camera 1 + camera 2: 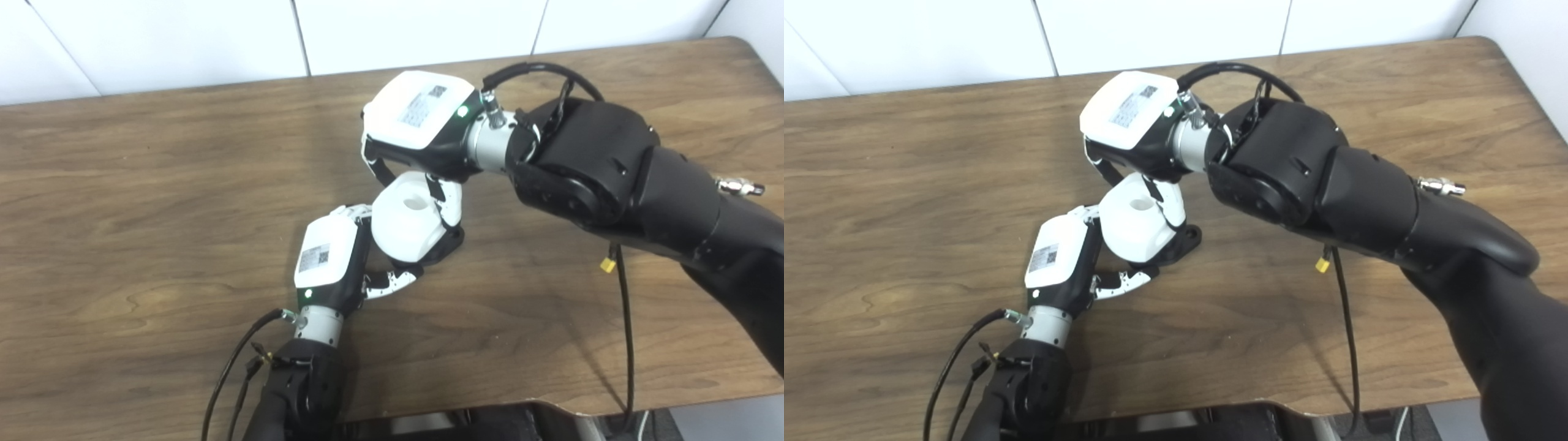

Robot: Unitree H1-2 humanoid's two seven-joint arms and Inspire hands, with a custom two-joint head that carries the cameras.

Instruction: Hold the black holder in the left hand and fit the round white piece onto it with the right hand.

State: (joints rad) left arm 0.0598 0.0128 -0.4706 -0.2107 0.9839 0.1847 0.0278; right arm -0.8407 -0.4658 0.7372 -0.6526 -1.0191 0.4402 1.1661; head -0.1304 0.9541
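while both robot hands grip, round white piece (411, 223) hole up

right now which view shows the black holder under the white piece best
The right eye view: the black holder pokes out clearly to the right of the round white piece, its rounded end visible. The left eye view shows it too, less clearly, at the lower right of the piece.

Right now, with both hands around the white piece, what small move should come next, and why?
Probably press the round white piece a little further down onto the black holder with the right hand. The holder shows beneath and to the right of the piece, the left hand braces beside it, and whether it is fully seated cannot be told.
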